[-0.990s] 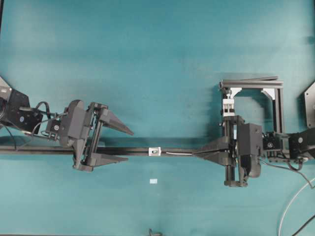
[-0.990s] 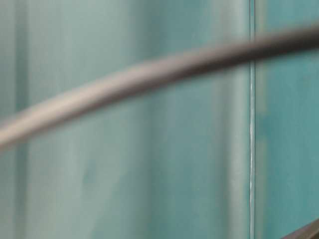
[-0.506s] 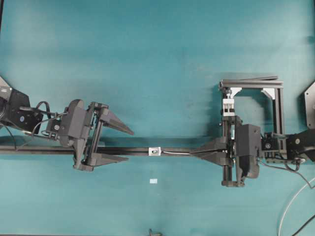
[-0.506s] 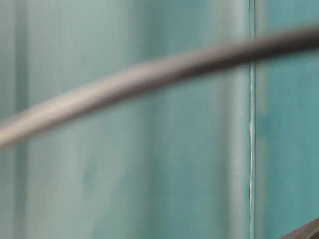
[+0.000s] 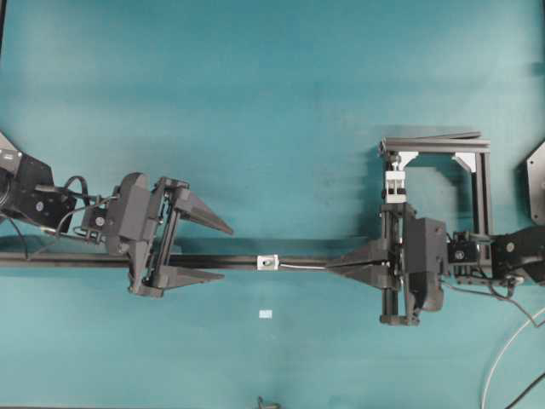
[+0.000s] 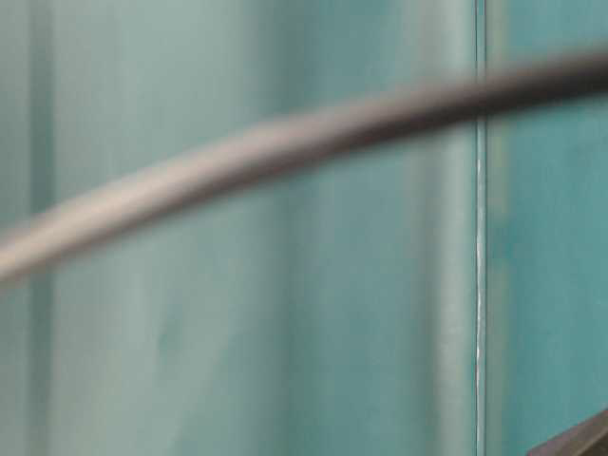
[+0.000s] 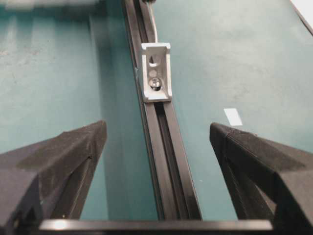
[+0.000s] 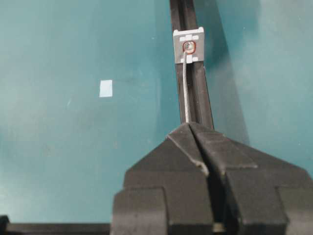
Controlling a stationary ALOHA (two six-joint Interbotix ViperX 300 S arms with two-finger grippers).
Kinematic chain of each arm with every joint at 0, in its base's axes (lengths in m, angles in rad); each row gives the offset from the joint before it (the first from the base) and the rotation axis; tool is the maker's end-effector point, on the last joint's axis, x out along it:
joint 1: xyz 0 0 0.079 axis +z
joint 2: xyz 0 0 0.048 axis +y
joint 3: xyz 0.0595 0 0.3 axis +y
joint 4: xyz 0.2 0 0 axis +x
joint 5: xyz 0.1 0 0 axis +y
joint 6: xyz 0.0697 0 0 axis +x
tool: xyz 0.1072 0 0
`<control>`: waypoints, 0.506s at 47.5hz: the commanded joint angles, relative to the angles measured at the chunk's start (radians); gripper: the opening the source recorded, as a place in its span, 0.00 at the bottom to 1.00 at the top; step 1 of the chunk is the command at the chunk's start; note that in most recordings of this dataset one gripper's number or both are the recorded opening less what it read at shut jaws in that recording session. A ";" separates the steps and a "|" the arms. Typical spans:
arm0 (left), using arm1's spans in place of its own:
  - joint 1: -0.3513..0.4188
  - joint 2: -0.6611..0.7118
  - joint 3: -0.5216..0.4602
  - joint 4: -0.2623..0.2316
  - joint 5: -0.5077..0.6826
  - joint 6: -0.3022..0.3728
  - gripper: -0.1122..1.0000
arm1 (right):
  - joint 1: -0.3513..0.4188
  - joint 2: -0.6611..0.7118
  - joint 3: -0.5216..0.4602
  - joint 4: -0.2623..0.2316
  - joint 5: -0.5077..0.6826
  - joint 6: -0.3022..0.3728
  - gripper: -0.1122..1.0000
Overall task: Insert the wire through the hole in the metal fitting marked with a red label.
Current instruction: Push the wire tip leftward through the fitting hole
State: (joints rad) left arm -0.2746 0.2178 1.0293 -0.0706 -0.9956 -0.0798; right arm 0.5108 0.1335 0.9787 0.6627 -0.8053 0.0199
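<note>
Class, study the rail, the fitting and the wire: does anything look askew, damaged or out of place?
Nothing stands out. The metal fitting sits square on the black rail, and the wire, pinched in the right gripper, runs straight to the hole.

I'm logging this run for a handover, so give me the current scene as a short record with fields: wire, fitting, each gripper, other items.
wire: thin, silver-grey, clamped in the right gripper, its tip at the hole
metal fitting: small silvery block on the black rail, between the two grippers
hole: red-ringed, facing the right gripper
right gripper: jaws shut on the wire
left gripper: jaws open, one either side of the rail, holding nothing
other: small white tag on the mat; black frame at right
</note>
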 commanded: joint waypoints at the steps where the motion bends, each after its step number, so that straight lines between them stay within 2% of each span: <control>1: 0.002 -0.020 -0.014 0.002 -0.005 0.002 0.73 | 0.000 -0.011 -0.017 0.000 -0.009 -0.002 0.09; 24: 0.002 -0.020 -0.015 0.005 -0.003 0.000 0.72 | -0.015 0.000 -0.025 0.000 -0.011 -0.002 0.09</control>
State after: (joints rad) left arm -0.2746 0.2163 1.0262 -0.0706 -0.9956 -0.0798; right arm 0.5001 0.1427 0.9710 0.6627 -0.8053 0.0199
